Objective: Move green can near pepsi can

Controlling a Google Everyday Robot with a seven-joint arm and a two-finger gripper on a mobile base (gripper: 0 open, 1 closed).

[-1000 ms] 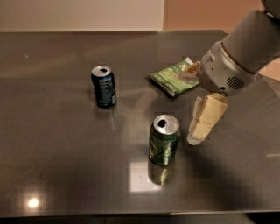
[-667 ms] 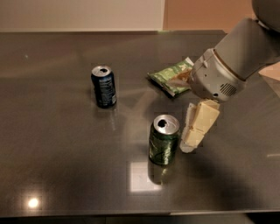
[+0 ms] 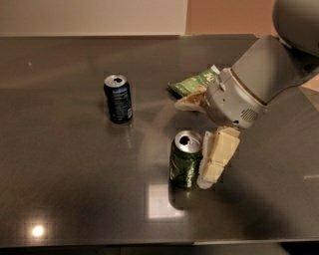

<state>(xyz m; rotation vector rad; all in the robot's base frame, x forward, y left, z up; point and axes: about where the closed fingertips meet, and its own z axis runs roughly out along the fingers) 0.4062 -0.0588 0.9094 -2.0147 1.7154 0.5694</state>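
Observation:
The green can (image 3: 185, 162) stands upright on the dark table (image 3: 65, 189), right of centre, its silver top open. The pepsi can (image 3: 118, 98) stands upright to its upper left, well apart. My gripper (image 3: 194, 144) comes in from the right and is open. Its near cream finger (image 3: 218, 157) hangs right against the green can's right side. The other finger (image 3: 189, 101) sits farther back, over the near edge of the chip bag. The can stands on the table and is not lifted.
A flat green chip bag (image 3: 195, 81) lies behind the green can, partly hidden by my wrist (image 3: 234, 102). The table's far edge meets a pale wall (image 3: 94, 15). Bright light spots reflect on the table near the front edge.
My gripper has moved left and down toward the green can. The near finger now stands against the can's right side. Neither can has moved.

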